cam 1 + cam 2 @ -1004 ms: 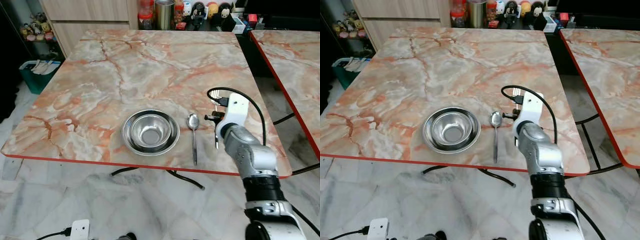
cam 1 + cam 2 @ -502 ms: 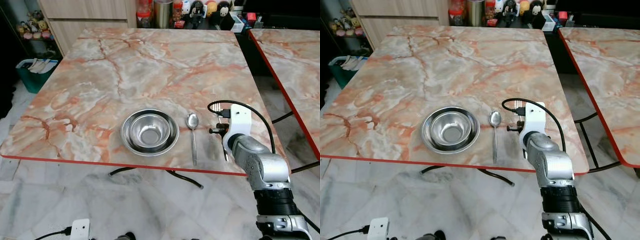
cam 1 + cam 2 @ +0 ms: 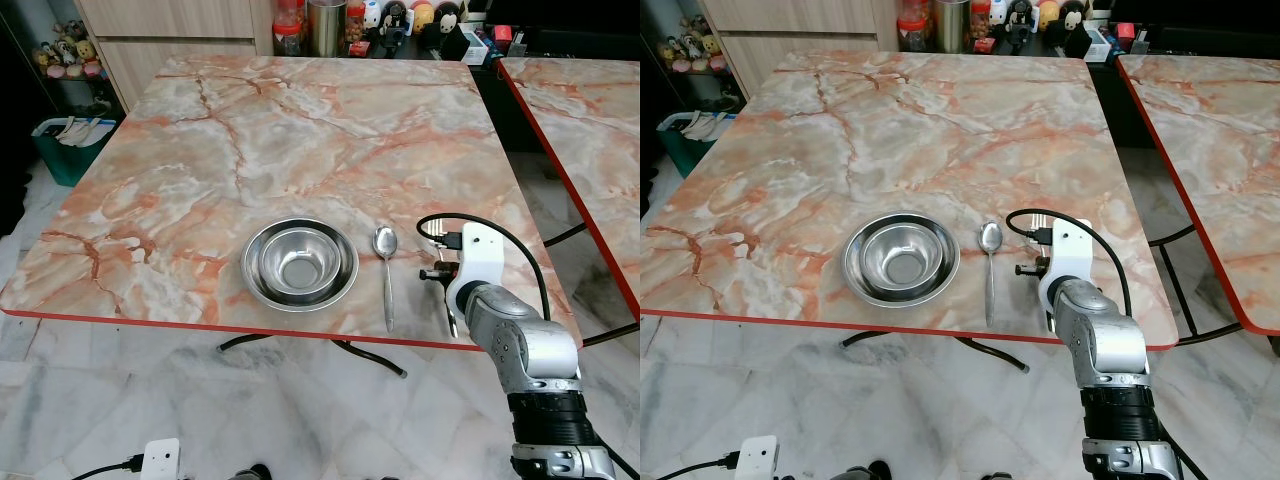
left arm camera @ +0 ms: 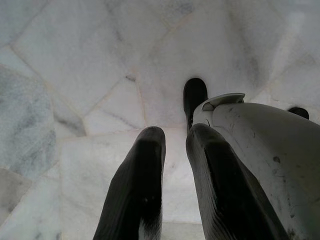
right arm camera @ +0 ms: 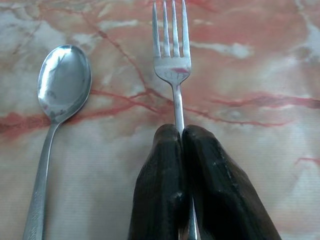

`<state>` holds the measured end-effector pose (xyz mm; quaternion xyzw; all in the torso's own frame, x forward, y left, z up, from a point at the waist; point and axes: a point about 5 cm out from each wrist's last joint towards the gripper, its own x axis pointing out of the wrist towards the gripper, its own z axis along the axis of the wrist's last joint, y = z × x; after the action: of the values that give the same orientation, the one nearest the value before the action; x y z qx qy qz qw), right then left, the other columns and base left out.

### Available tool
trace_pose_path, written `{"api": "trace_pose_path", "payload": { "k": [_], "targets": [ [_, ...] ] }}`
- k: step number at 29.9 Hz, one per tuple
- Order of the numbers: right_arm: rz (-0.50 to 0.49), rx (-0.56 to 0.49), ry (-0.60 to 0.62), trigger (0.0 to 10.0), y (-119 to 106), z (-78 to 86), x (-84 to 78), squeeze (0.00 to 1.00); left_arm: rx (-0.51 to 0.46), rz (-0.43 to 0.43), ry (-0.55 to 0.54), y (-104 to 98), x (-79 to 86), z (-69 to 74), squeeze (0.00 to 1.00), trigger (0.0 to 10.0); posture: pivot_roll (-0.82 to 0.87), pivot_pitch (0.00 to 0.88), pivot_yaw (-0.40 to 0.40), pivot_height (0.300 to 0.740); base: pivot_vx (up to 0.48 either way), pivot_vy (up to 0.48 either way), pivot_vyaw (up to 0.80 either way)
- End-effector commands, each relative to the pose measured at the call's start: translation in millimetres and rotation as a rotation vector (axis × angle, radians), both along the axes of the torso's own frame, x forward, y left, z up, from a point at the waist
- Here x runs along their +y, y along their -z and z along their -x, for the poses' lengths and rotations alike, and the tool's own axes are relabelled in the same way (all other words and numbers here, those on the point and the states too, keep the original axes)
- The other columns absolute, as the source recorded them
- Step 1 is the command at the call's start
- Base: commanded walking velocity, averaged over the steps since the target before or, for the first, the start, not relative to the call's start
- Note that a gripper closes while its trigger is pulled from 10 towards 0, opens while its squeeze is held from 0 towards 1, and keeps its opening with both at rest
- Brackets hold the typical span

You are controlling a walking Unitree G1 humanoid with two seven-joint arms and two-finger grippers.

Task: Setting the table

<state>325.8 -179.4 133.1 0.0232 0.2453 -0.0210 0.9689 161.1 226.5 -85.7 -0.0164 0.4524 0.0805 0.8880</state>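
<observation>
right end effector pinching fork handle | beside spoon

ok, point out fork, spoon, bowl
fork [image 5: 172,70], right wrist view, base of the tines
spoon [image 3: 385,242], left eye view, its bowl
bowl [image 3: 300,266], left eye view, inner bottom

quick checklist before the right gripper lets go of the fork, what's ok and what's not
1. Fork grip: right gripper is shut on the fork by its handle. Ok.
2. Fork position: to the right of the spoon, about parallel, tines pointing the same way as the spoon's bowl. Ok.
3. Gap to the spoon: the two are apart, not touching. Ok.
4. Fork resting on the table: looks low over the marble, contact unclear. Cannot tell.
5. Bowl: upright, left of the spoon, near the front edge. Ok.
6. Left gripper: hanging over the floor, away from the table. Ok.
</observation>
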Motion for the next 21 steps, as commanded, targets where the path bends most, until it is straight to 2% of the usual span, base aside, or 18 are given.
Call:
{"api": "trace_pose_path", "payload": {
  "k": [1,21],
  "targets": [
    [-0.014,-0.011,0.017,10.0,-2.4,-0.8,-1.9,0.0,0.036,-0.001,-0.003,4.3,-0.3,9.5,0.0,10.0,0.0,0.154,-0.024,0.736,0.0,0.0,0.0],
    [-0.059,-0.026,-0.026,10.0,-5.7,-7.7,10.2,0.0,0.04,-0.003,-0.006,5.0,-1.7,10.3,0.0,10.0,0.0,0.155,-0.031,0.736,0.0,0.0,0.0]
  ]
}}
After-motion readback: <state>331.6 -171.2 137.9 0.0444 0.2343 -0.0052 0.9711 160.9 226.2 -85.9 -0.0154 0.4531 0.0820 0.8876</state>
